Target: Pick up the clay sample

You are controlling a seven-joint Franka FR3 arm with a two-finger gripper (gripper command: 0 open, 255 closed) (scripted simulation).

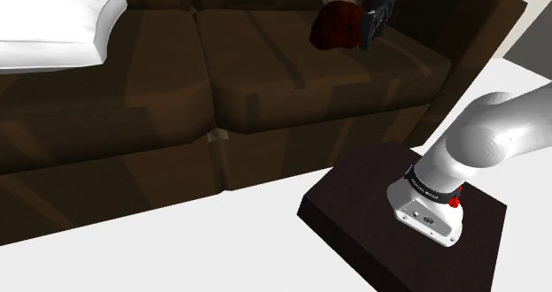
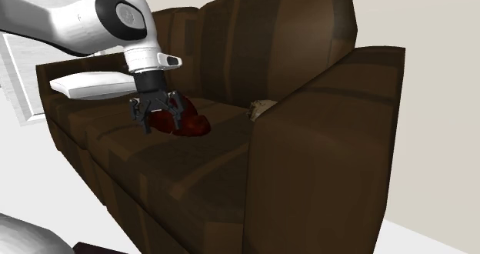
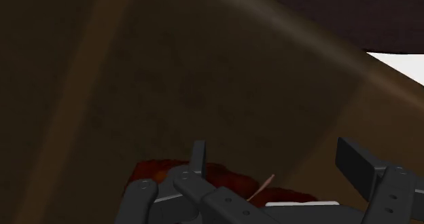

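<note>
The clay sample (image 1: 333,25) is a dark red lump lying on the brown sofa's seat cushion (image 1: 274,69), close to the backrest. My black gripper (image 1: 368,32) hangs just beside it, on the shoulder view's right. In the second exterior view the gripper (image 2: 160,120) is in front of the clay sample (image 2: 192,123) with its fingers spread. The wrist view shows the gripper (image 3: 275,153) open, bare sofa fabric between the fingers, and the clay sample (image 3: 155,170) low beside one finger (image 3: 198,156), not clasped.
A white pillow (image 1: 53,25) lies on the far end of the sofa, also seen as the pillow (image 2: 88,84). A small pale object (image 2: 261,108) sits in the seat corner by the sofa arm (image 2: 323,137). My dark stand (image 1: 354,211) rests on white floor.
</note>
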